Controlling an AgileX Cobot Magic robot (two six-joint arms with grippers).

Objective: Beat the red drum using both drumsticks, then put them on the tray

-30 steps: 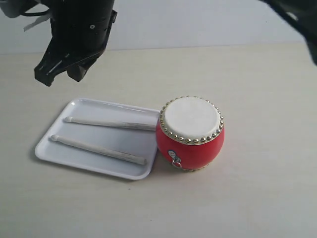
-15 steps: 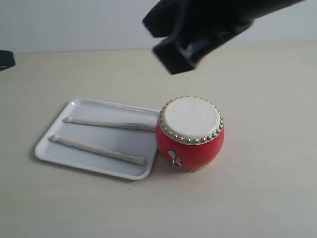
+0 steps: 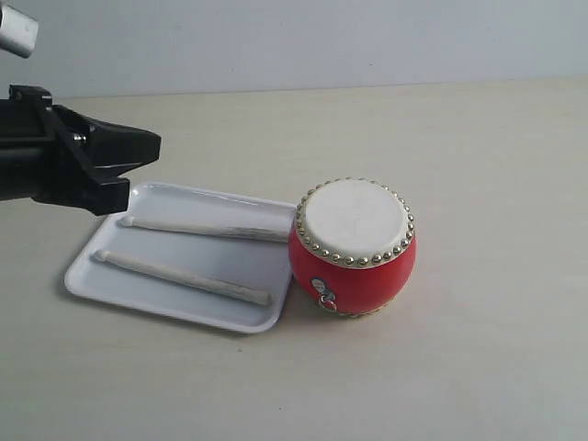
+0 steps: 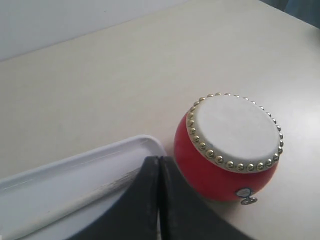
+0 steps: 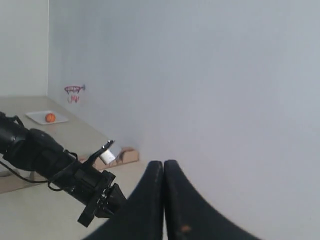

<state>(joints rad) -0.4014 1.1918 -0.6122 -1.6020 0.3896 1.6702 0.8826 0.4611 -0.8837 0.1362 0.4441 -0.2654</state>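
Note:
The red drum [image 3: 353, 248] with its cream skin and gold studs stands upright beside the right end of the white tray [image 3: 138, 292]. Two pale drumsticks lie in the tray, one at the back [image 3: 204, 228] and one at the front [image 3: 180, 277]. My left gripper [image 3: 129, 175] hovers over the tray's far left corner, shut and empty. In the left wrist view its black jaws [image 4: 159, 161] meet over the tray [image 4: 70, 170], with one drumstick [image 4: 95, 192] and the drum [image 4: 227, 147] in sight. My right gripper [image 5: 163, 164] is shut, empty, pointed at a wall, and out of the exterior view.
Bare beige tabletop [image 3: 478, 165] surrounds the drum and tray. The right wrist view shows the left arm [image 5: 55, 167] from afar, a small basketball hoop [image 5: 74, 90] on the wall and a plate with an orange ball [image 5: 49, 117].
A black arm that crossed the top of the view half a second ago is gone. The left gripper has come in low from the left over the tray's corner. Drum, tray and sticks have not moved.

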